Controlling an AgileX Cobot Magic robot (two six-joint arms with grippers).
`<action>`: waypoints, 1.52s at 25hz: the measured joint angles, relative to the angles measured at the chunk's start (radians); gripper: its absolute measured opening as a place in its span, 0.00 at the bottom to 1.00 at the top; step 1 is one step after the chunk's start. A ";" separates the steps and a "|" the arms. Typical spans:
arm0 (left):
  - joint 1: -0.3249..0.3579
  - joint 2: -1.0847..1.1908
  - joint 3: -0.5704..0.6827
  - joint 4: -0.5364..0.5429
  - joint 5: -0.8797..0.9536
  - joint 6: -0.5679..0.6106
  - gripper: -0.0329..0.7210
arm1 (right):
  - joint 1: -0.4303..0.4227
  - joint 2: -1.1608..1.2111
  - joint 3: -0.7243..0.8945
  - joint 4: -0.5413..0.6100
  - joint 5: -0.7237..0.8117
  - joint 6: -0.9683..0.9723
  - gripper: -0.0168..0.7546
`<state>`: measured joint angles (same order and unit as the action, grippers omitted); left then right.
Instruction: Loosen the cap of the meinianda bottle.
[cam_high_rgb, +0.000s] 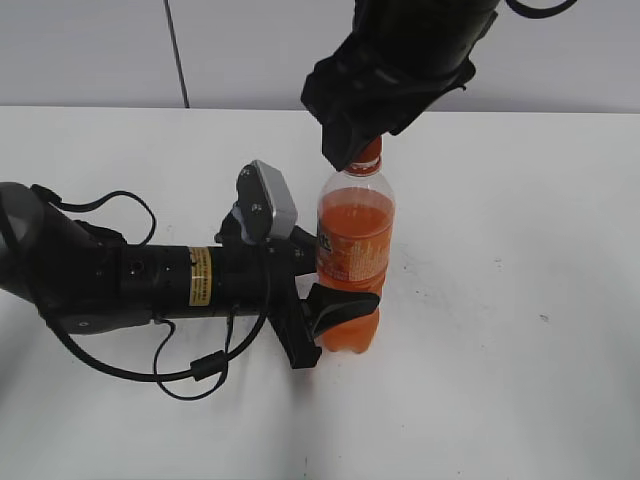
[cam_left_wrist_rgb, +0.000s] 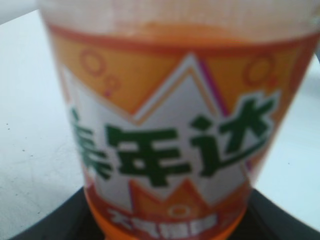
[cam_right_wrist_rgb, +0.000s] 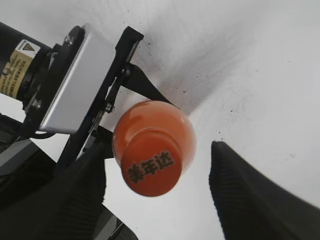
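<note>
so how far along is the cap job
Done: the left gripper is clamped around the lower body of the upright bottle. In hand: the right gripper sits over the cap, its fingers open on either side, not yet closed. Left: grip the cap and twist it loose.

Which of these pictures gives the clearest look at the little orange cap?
The right wrist view: it looks straight down on the cap, showing its round top and printed characters between the open right gripper's fingers. The exterior view shows only its lower edge under that gripper. The left wrist view shows only the bottle's label.
</note>
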<state>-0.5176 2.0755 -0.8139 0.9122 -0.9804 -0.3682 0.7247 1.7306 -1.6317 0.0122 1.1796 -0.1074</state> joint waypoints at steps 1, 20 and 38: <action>0.000 0.000 0.000 0.000 0.000 0.000 0.56 | 0.000 0.005 0.000 0.000 0.002 0.000 0.65; -0.001 0.000 0.000 -0.001 0.000 0.000 0.56 | 0.003 0.012 -0.002 -0.001 0.025 -0.118 0.37; -0.001 0.000 0.000 0.000 0.001 0.001 0.56 | 0.003 0.010 -0.005 0.007 0.027 -0.924 0.37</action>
<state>-0.5187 2.0755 -0.8139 0.9118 -0.9794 -0.3673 0.7279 1.7411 -1.6366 0.0192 1.2066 -1.0313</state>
